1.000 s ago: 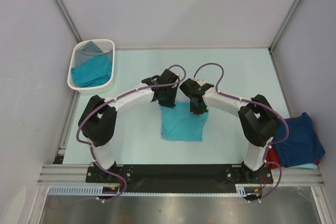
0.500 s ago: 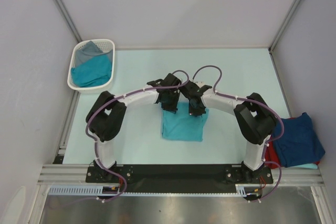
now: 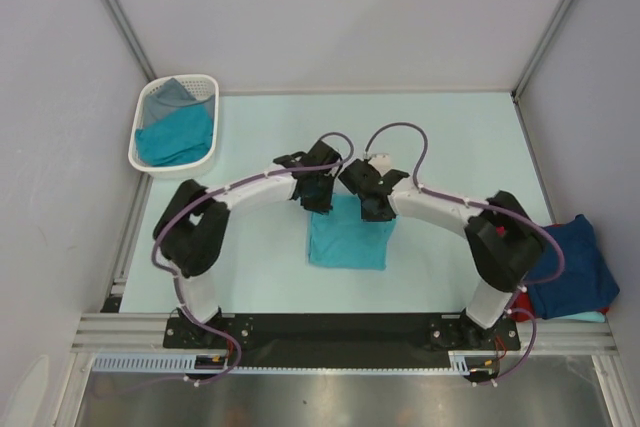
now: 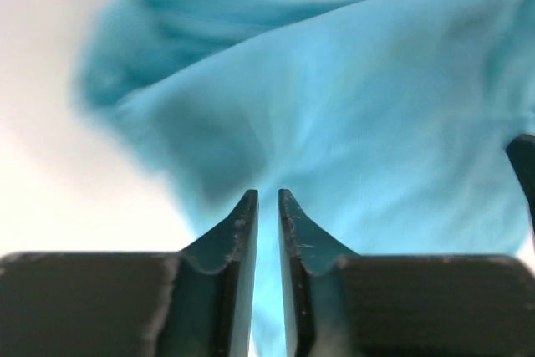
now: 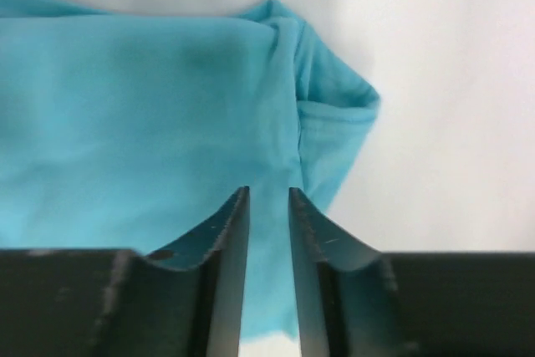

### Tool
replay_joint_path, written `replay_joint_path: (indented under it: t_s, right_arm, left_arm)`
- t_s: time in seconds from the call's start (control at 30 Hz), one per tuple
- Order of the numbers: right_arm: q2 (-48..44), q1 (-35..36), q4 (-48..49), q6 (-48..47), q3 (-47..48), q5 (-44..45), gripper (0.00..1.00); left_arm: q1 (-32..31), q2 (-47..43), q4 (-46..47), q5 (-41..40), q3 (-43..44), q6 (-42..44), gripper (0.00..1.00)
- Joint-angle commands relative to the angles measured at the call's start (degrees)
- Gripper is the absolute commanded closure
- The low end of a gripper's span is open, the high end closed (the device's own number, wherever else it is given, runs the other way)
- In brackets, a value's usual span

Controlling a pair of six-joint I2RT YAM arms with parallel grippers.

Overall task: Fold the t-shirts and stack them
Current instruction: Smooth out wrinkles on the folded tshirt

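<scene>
A teal t-shirt (image 3: 348, 242) lies folded into a rectangle on the table between the two arms. Both grippers hover at its far edge. My left gripper (image 3: 322, 205) is over the far left corner; in the left wrist view its jaws (image 4: 267, 194) stand slightly open, and the cloth (image 4: 351, 114) lies below them. My right gripper (image 3: 372, 209) is over the far right corner; its jaws (image 5: 267, 191) are parted a little wider above the folded edge (image 5: 330, 114). Neither gripper pinches any cloth.
A white slotted basket (image 3: 150, 162) at the back left holds a teal shirt (image 3: 175, 137) and a grey one (image 3: 170, 95). A navy shirt (image 3: 570, 267) lies on a red one (image 3: 515, 297) at the right table edge. Frame posts stand at both back corners.
Both grippers were shut on the teal shirt's far edge; their jaws have now parted and let it go. The elbows swung slightly outward, and the shirt stays flat.
</scene>
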Motion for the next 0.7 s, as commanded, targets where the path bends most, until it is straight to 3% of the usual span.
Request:
replay_joint_path:
  t_s: [0.0, 0.1, 0.23, 0.4, 0.53, 0.67]
  right_arm:
    - [-16.2, 2.9, -1.4, -1.4, 3.6, 10.2, 0.65]
    - [-20.1, 2.8, -3.5, -2.4, 5.8, 10.2, 0.55]
    - [-25.1, 2.4, -7.4, -1.9, 5.4, 10.7, 0.46]
    - [-29.5, 2.4, -10.0, 0.7, 1.5, 12.2, 0.44]
    - [-33.7, 2.3, -13.6, 2.7, -0.7, 15.7, 0.44]
    - [-38.8, 2.4, -15.5, 4.0, -2.5, 20.3, 0.45]
  left_arm:
    - [-0.2, -19.0, -2.3, -11.8, 0.8, -1.3, 0.71]
    - [-0.5, -26.9, -5.2, -15.5, 1.0, -1.2, 0.59]
    - [-0.5, -34.9, -9.0, -18.9, -2.0, -2.5, 0.55]
    - [-0.4, -42.7, -13.3, -24.1, -9.5, -5.5, 0.57]
    - [-0.4, -47.5, -18.6, -34.7, -11.3, -5.6, 0.59]
    - [1.8, -54.5, -18.6, -45.5, -10.9, 1.1, 0.58]
